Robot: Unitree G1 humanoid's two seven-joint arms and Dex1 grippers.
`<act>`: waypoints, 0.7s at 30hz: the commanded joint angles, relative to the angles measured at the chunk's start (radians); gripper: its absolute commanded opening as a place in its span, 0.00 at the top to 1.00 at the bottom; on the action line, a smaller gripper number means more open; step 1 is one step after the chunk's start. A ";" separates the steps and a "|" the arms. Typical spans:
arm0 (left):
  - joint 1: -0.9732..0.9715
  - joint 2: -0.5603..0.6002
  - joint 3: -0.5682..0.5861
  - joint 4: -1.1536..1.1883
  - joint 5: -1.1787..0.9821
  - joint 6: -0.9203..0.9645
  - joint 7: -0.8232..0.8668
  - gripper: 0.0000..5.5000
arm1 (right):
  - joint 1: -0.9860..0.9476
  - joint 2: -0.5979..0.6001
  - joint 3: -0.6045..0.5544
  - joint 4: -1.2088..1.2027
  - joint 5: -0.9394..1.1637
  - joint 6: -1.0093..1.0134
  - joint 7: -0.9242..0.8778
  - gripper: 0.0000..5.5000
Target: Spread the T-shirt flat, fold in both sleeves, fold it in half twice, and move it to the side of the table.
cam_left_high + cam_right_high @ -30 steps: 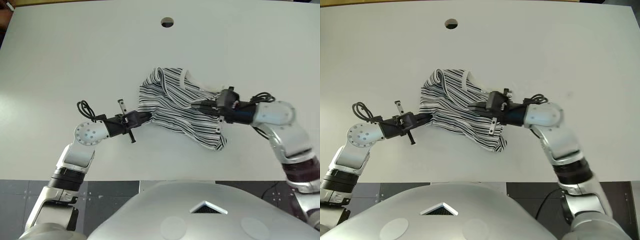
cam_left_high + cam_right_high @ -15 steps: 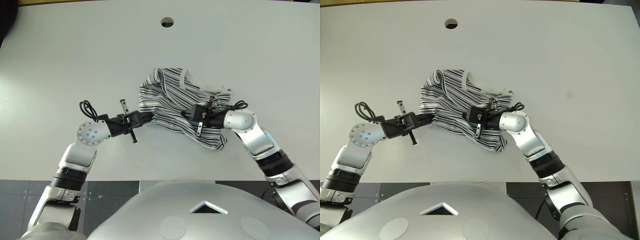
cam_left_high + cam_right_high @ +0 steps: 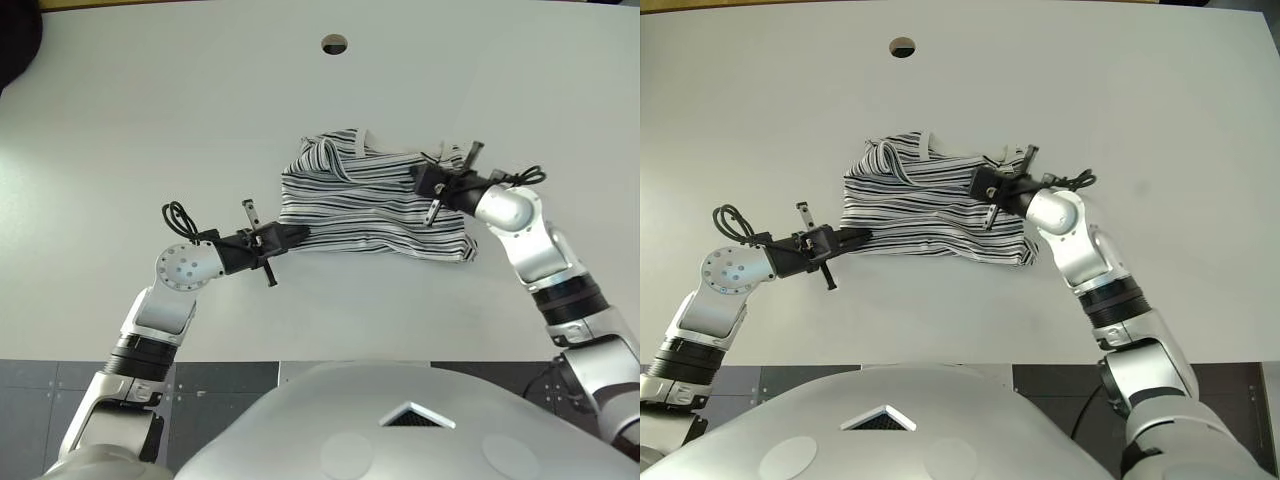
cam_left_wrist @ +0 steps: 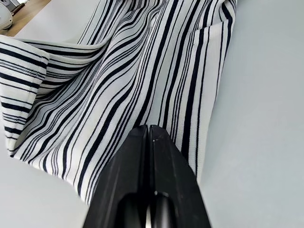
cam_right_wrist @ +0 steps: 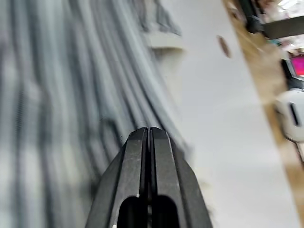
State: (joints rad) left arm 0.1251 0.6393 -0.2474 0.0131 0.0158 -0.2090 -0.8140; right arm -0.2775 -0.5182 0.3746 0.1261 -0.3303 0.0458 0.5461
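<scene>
A black-and-white striped T-shirt (image 3: pixel 370 205) lies crumpled in a wide band at the middle of the white table (image 3: pixel 150 120). My left gripper (image 3: pixel 300 235) is shut at the shirt's near left corner, and the left wrist view has its fingertips (image 4: pixel 148 129) closed tight against the striped cloth (image 4: pixel 118 85). My right gripper (image 3: pixel 415 181) is shut on the shirt's right side, near its far edge. From the right wrist its closed fingers (image 5: pixel 148 130) lie over the blurred stripes (image 5: pixel 57 95). The cloth is drawn out between the two grippers.
A round cable hole (image 3: pixel 334 44) sits in the table far behind the shirt. The table's front edge (image 3: pixel 300 360) runs close below both arms. Bare tabletop lies to the left, to the right and behind the shirt.
My right gripper has swung right and away from me across the cloth, pulling the bunched shirt out into a wider band. The left gripper has held its place.
</scene>
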 commanded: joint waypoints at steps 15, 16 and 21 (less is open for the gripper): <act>-0.021 0.019 0.008 0.036 0.027 -0.003 -0.002 0.98 | -0.023 -0.064 -0.052 0.059 0.097 -0.199 0.139 0.98; -0.023 0.022 0.006 0.035 0.029 -0.004 -0.005 0.98 | -0.014 -0.070 -0.037 0.069 0.081 -0.202 0.151 0.98; -0.022 0.035 0.000 0.021 0.034 0.001 -0.016 0.98 | -0.004 -0.112 0.037 0.164 -0.057 -0.229 0.144 0.98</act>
State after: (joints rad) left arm 0.1061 0.6497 -0.2482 0.0347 0.0284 -0.2236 -0.8171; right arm -0.2761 -0.5981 0.3825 0.2501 -0.3203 -0.1751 0.6973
